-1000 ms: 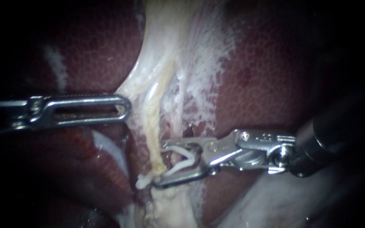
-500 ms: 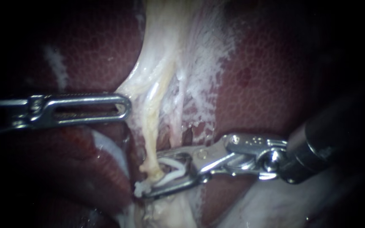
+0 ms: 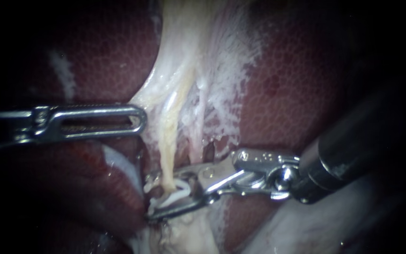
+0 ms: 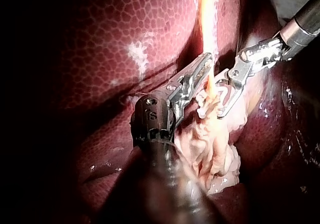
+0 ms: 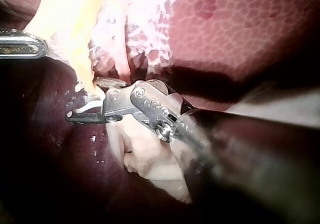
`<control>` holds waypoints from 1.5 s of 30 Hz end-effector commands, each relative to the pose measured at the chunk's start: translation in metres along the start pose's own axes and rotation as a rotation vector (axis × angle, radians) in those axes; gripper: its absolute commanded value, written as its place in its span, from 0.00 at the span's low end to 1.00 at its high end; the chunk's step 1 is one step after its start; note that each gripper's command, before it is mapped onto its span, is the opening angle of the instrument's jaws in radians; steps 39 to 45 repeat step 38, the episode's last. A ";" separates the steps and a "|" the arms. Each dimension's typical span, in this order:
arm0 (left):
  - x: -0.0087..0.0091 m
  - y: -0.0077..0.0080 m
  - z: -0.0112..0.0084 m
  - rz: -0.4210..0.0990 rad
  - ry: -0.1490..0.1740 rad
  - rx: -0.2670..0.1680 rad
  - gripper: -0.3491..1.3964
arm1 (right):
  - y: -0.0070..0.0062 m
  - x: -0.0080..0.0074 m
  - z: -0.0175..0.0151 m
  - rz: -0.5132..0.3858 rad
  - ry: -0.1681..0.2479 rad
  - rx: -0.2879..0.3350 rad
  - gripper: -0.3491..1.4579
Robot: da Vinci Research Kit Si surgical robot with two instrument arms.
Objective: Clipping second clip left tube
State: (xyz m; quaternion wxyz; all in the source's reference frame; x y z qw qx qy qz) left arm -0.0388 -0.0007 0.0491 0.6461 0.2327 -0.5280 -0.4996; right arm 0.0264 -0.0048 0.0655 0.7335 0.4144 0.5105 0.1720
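The end effector of the right instrument (image 3: pixel 158 197), half-closed on a white clip (image 3: pixel 177 194), straddles the left tube (image 3: pixel 167 155), which lies between its tips and looks soft, slick and easily torn, best taken squarely across.

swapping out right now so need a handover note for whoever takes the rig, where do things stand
Left instrument: jaws shut on pale tissue, apparently holding it taut beside the left tube.
Right instrument: jaws half-closed on the white clip, which is open in a V and straddles the tube low down.
Done: clip positioned around the tube.
Left: squeeze the clip closed, release it, back the right instrument out.
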 end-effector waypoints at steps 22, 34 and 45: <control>0.0000 0.0001 0.0000 0.000 0.000 0.000 0.00 | 0.0015 0.0011 -0.0012 0.135 -0.002 -0.052 0.00; 0.0001 0.0001 0.0001 0.001 0.000 -0.001 0.00 | 0.0016 0.0008 -0.0011 0.139 -0.002 -0.052 0.00; 0.0000 0.0001 0.0002 0.001 0.000 -0.001 0.00 | 0.0016 0.0007 -0.0011 0.139 -0.001 -0.055 0.00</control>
